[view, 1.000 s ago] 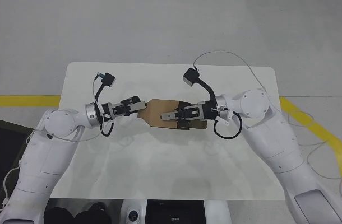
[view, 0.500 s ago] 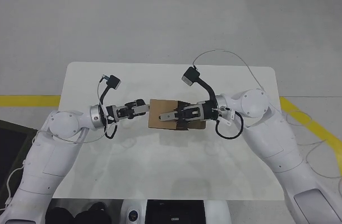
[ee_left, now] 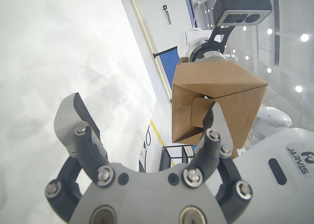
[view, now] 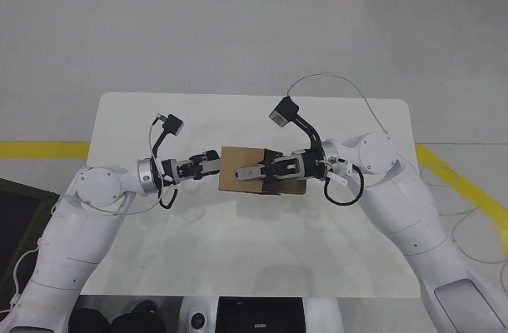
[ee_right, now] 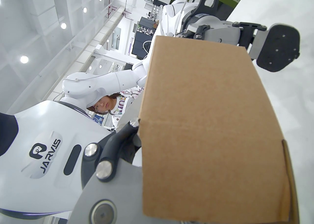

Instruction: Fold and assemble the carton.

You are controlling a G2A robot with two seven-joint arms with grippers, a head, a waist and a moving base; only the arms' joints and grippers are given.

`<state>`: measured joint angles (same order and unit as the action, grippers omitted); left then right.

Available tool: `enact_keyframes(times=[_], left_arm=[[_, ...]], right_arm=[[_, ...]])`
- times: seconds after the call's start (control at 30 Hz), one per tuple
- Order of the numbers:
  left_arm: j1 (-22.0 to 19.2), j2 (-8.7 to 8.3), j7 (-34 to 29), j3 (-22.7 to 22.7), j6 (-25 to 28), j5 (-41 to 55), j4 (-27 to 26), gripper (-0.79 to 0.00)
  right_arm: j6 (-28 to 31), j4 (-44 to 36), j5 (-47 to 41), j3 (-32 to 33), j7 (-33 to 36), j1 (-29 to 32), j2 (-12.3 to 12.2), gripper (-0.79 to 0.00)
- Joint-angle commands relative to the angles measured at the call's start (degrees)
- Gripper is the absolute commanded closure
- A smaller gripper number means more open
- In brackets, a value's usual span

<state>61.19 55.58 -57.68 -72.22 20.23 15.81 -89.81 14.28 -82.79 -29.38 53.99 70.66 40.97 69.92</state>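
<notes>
The left hand has moved in on the carton. A second earlier it stands a little off the near end, and an end flap juts toward it like a tapered tongue. Now the hand is right at that end and the carton's outline there is square.

In the left wrist view the flap lies turned inward across the opening, with one finger touching it. The left hand is spread wide and grasps nothing (it serves as a pusher here, not a clamp).

The right hand has kept its place. It is clenched on the carton and holds it above the middle of the bench, with the long axis running between the two arms.

This flap looks folded in, so the near end seems one step closer to being shut. The flap does not look tucked or locked, though, and may spring back if the finger leaves before the next flap comes over it. The far end sits under the right hand, so its state cannot be told.
</notes>
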Motion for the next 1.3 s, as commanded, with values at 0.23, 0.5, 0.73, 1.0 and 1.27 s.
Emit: enact_keyframes(times=[0.23,0.5,0.73,1.0,1.27], left_arm=[[-0.02,0.01,-0.76,0.05,-0.35,1.08,0.01,-0.785],[-0.36,0.11,-0.56,0.26,-0.46,1.75,0.51,-0.785],[-0.32,0.14,-0.15,0.27,-0.16,1.73,0.56,-0.785],[0.67,0.19,1.08,0.66,-0.93,0.73,-1.01,-0.785],[0.94,0.18,0.91,0.64,-1.49,0.79,-1.73,-0.785]], right_arm=[[0.78,0.91,-2.15,-0.09,0.73,0.21,0.27,0.000],[0.82,2.03,-2.82,0.65,0.19,0.43,0.30,0.000],[0.82,2.03,-2.82,0.65,0.19,0.43,0.30,0.000],[0.50,0.63,-2.23,0.71,-1.42,1.31,0.27,0.000],[-0.29,-0.99,-2.21,1.02,-1.19,2.11,0.21,0.000]])
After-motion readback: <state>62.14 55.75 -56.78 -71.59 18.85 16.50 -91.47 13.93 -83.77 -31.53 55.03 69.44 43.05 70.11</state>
